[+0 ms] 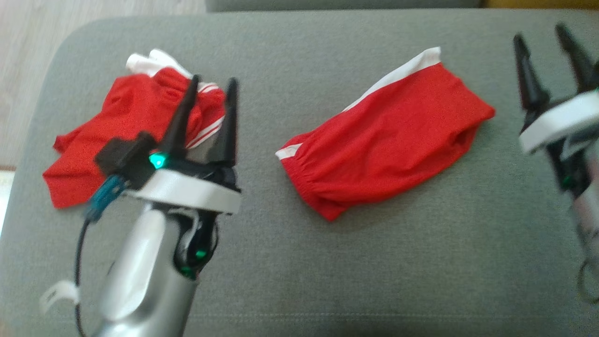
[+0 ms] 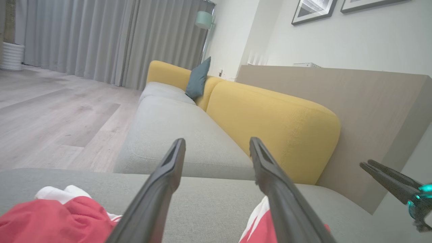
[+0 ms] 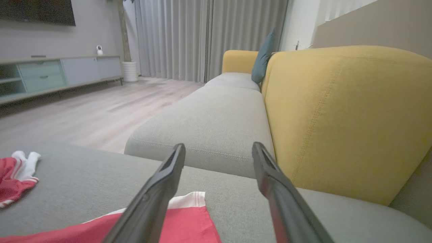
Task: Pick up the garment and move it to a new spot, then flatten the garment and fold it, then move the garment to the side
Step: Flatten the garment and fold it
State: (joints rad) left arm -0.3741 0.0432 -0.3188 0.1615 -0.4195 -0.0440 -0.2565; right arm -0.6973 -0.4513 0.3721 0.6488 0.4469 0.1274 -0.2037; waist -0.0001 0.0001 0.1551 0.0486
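No words, numbers or signs can be read here. The red garment (image 1: 388, 135) has plain white stripes, and no letters can be made out on it. The framed pictures (image 2: 312, 10) on the wall are too blurry to tell if they have any writing.

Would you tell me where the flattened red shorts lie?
In the head view, the shorts lie centre-right on the grey cushion, right of the crumpled garment.
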